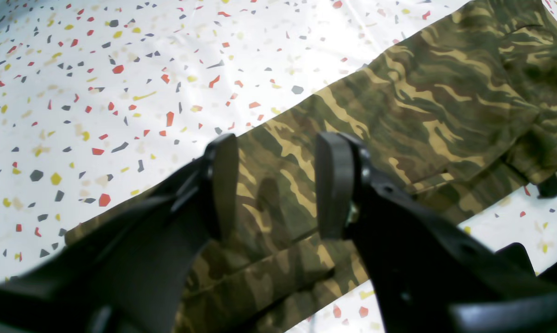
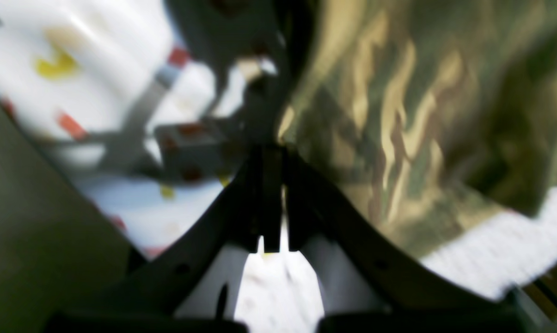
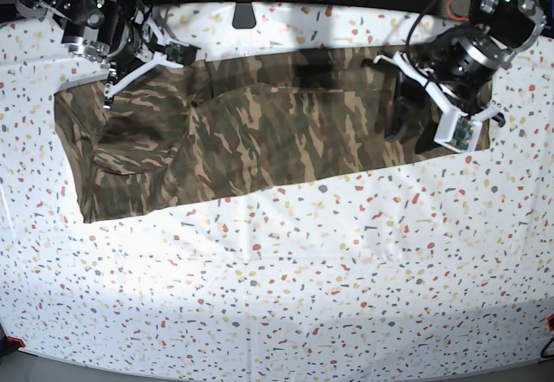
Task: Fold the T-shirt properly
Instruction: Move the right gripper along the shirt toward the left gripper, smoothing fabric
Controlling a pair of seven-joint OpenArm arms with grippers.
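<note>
The camouflage T-shirt (image 3: 260, 139) lies folded in a long, rumpled strip across the far half of the table, its long side running left to right. My right gripper (image 3: 110, 90) is at the shirt's far left edge. In the blurred right wrist view its jaws (image 2: 271, 157) stand shut, and the cloth's edge (image 2: 398, 115) lies below them. My left gripper (image 3: 402, 122) hovers over the shirt's right end. In the left wrist view it (image 1: 276, 185) is open, with folded layers of camouflage cloth (image 1: 421, 106) below and nothing between its fingers (image 1: 225, 180).
The table is covered by a white sheet with coloured specks (image 3: 286, 287), wrinkled in places. Cables and a small black object (image 3: 245, 14) lie along the far edge. Both arms reach in from the far corners.
</note>
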